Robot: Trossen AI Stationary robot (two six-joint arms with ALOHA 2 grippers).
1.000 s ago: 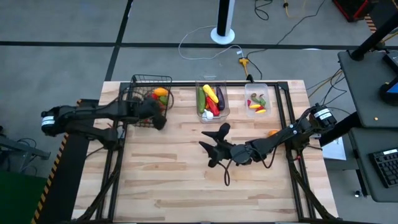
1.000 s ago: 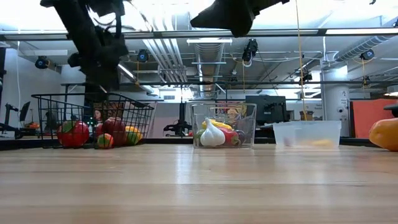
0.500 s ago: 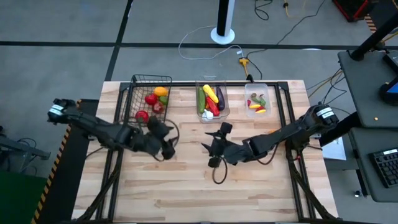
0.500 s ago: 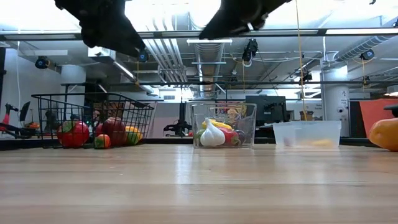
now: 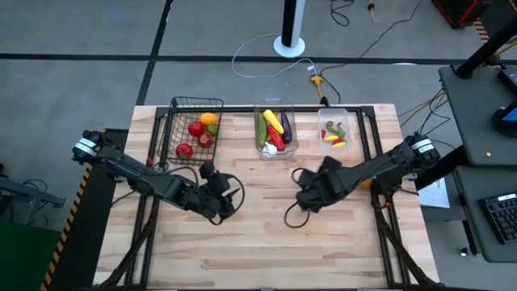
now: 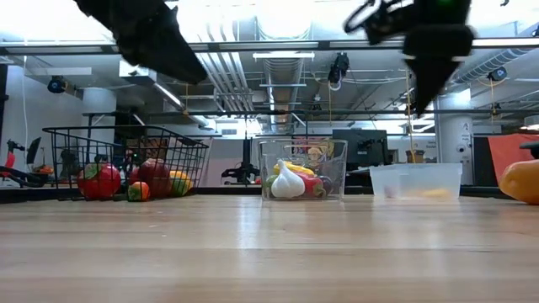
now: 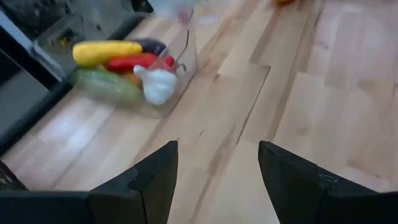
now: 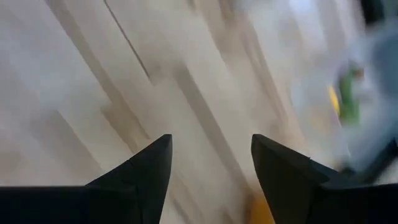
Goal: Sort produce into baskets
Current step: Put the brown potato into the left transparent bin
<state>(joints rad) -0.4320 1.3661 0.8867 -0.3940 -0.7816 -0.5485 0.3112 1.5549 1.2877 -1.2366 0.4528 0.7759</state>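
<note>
**A:** Wooden worktop [image 5: 266, 234], planks pale, with a grey floor and loose cables behind it. What's sitting at the back?

**B:** Three containers in a row along the far edge. On the left, the wire basket [image 5: 192, 129] with a red apple [image 5: 195, 128], a tomato [image 5: 183, 149] and an orange pepper [image 5: 210, 120]. In the middle, the tall clear bin [image 5: 275, 129] with a yellow squash [image 5: 273, 120], a cucumber [image 5: 261, 129], an eggplant [image 5: 287, 125], something red and a garlic [image 6: 287, 182] bulb. On the right, the shallow bin [image 5: 334, 129] with a few small red, yellow and green pieces.

**A:** Anything outside the containers?

**B:** One orange piece [image 6: 522, 180] lies on the worktop near the right edge, apart from the shallow bin; from above it is mostly hidden behind the right arm.

**A:** And the arms?

**B:** Left gripper [image 5: 220, 196] hangs above bare wood in front of the basket, off the surface. Its fingers [image 7: 155, 177] stand apart with nothing between them; past them you see the tall bin.

**A:** Right one?

**B:** Right gripper [image 5: 311, 190] hovers over the middle of the worktop, in front of the gap between the two clear bins. Its fingers [image 8: 149, 168] are also parted and empty, planks showing between them.
</note>
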